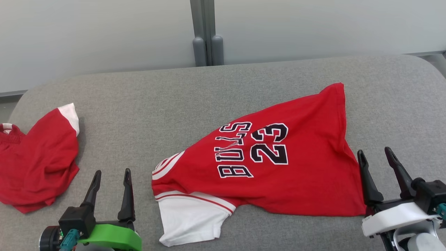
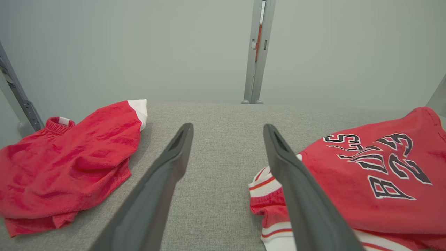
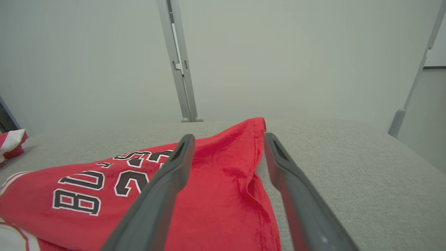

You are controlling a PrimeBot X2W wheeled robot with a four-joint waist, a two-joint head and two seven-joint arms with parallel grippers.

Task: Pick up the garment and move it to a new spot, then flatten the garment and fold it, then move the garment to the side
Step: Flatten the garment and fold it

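1. Nearest the camera, the left gripper point(image 1: 113, 171) hovers at the front edge of the grey pad point(image 1: 139, 104), its two dark fingers spread wide with nothing between them but bare grey fabric.
2. At the near right, the right gripper point(image 1: 374, 150) also has its fingers wide apart and grips nothing. It sits just beside the jersey's point(image 1: 278, 164) right-hand hem. In the right wrist view that hem edge runs up between the two fingers, but contact with the cloth cannot be judged.
3. A white sleeve point(image 1: 188, 219) sticks out from under the jersey toward the front edge, between the two grippers and closer to the left one.
4. The red jersey, lettered "BULLS 23" in black with white outlines, lies spread sideways across the middle and right of the pad. Its striped collar end points left and its hem points right. The far hem corner reaches up toward the back, and the cloth is a little rumpled along the right side.
5. A second red cloth point(image 1: 38, 167) with a white cuff lies crumpled at the pad's left edge, well apart from the jersey.
6. Behind the pad, a grey post point(image 1: 207, 35) stands upright against a pale wall point(image 1: 87, 35).
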